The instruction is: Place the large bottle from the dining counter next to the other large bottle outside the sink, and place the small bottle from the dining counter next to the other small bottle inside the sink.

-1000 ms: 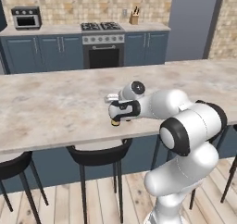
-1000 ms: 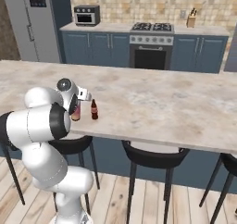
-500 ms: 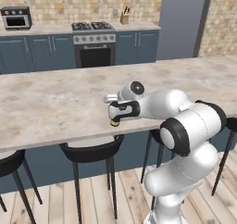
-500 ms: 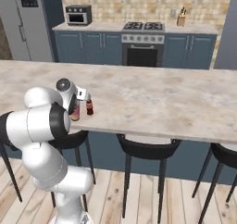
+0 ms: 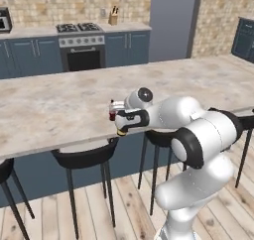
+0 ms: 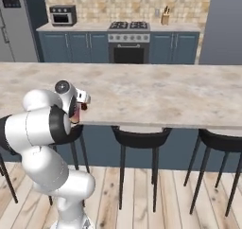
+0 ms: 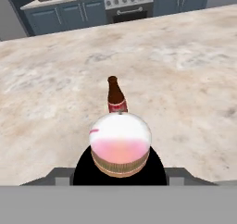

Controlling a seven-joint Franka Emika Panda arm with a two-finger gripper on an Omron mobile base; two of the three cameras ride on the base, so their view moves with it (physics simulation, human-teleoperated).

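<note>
My gripper (image 5: 121, 121) is shut on the large bottle (image 7: 120, 146), whose white, pink and yellow body bulks close up at the bottom of the hand view. From the left base view its yellow end (image 5: 120, 131) pokes down below the hand, near the front edge of the dining counter (image 5: 59, 105). The small bottle (image 7: 115, 97), dark brown with a red label, stands upright on the beige marbled dining counter (image 7: 185, 79) just beyond the held bottle. The sink is out of view.
Black round stools (image 5: 84, 157) (image 6: 139, 137) stand along the island's near side. Behind it runs the wall counter with a stove (image 6: 128, 43), a microwave (image 6: 62, 15) and a knife block (image 5: 113, 18). A fridge (image 6: 12, 24) is at far left.
The whole scene has slid sideways in both base views, so the base has moved. The arm keeps the same pose and grip on the large bottle.
</note>
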